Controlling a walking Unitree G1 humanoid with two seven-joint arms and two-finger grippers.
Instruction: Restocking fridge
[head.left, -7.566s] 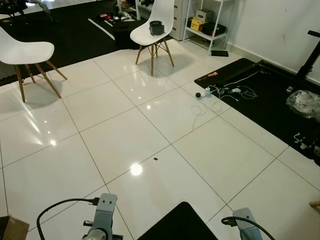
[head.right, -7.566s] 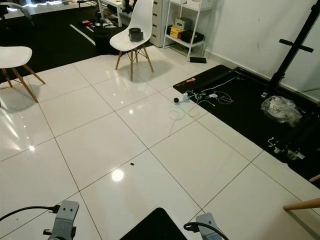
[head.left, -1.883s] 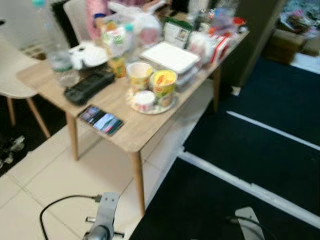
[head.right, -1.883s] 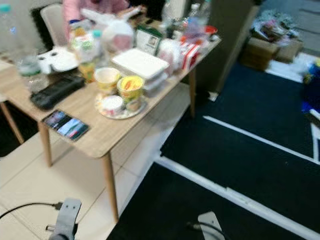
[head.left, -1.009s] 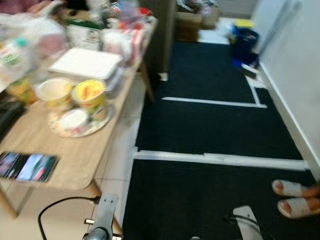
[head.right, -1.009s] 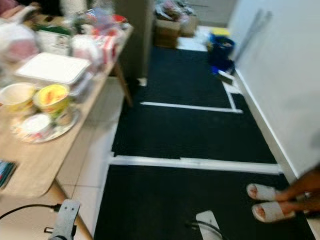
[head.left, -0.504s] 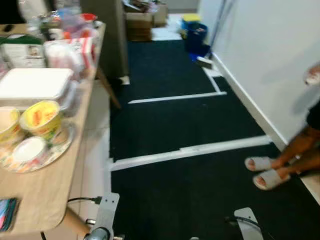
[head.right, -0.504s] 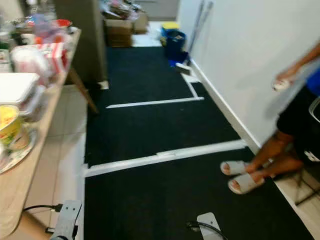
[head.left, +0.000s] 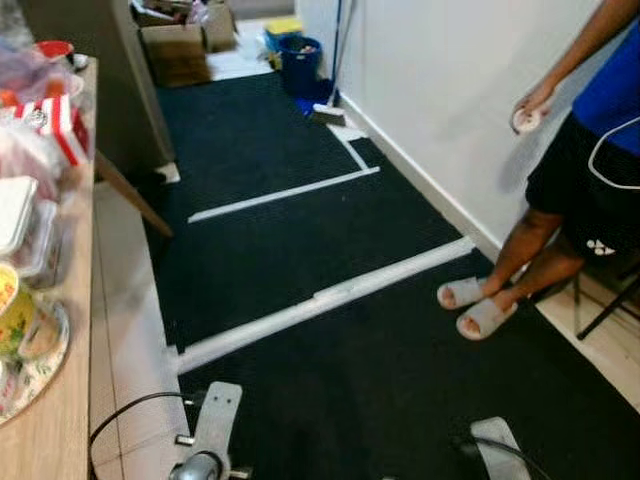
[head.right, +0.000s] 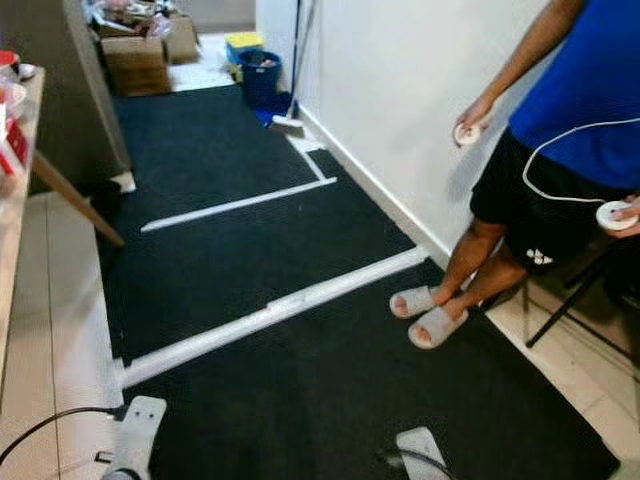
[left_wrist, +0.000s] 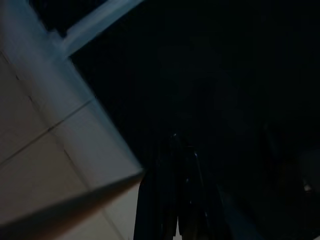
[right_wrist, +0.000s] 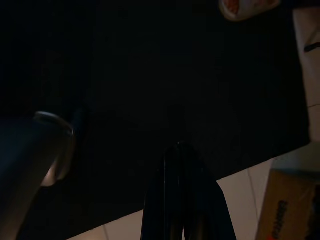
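On the black mat (head.left: 300, 250), a person (head.right: 540, 190) in sandals is standing by the wall. Beside it, a table (head.left: 50, 420) is holding food tubs (head.left: 15, 310). Both arms are hanging idle; left gripper (left_wrist: 172, 220) and right gripper (right_wrist: 182, 210) fingers together.

2 silver arms (head.left: 212, 430), black cables, long black fingers (right_wrist: 182, 200)

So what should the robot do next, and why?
Probably keep walking forward along the black mat, staying left of the person standing by the white wall. No fridge can be made out yet, both arms hang idle, and the food sits on the wooden table at its left.
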